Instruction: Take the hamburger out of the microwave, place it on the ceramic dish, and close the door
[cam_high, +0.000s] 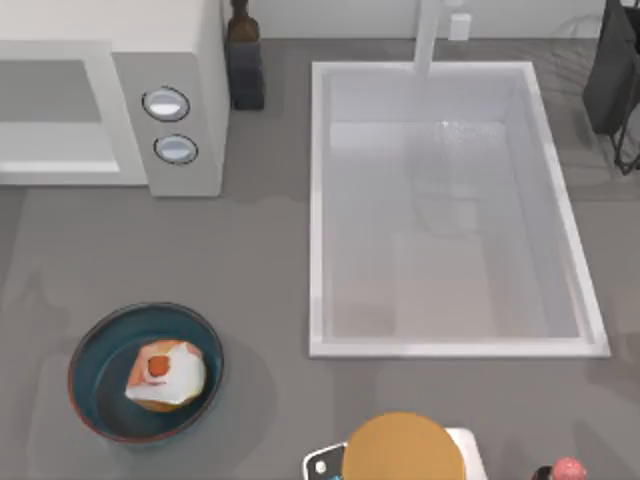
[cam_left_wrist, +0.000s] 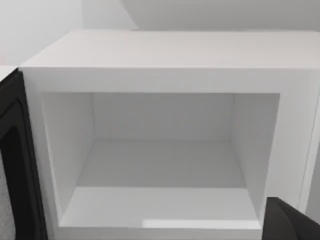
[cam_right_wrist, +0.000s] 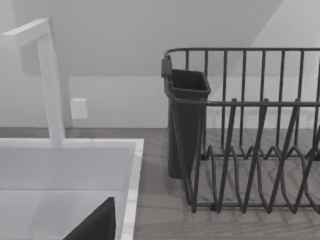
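With the hamburger (cam_high: 166, 375) already on the ceramic dish (cam_high: 95, 345) near the counter's front-left corner, the door (cam_left_wrist: 15, 165), stiff and light, wants a push on its free edge; whether either claw is open I cannot tell.

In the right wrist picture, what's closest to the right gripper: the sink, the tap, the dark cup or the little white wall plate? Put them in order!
1. sink, just beneath the right gripper.
2. tap at the sink's back edge, and dark cup beside the sink: too close to call.
3. wall plate, on the back wall.
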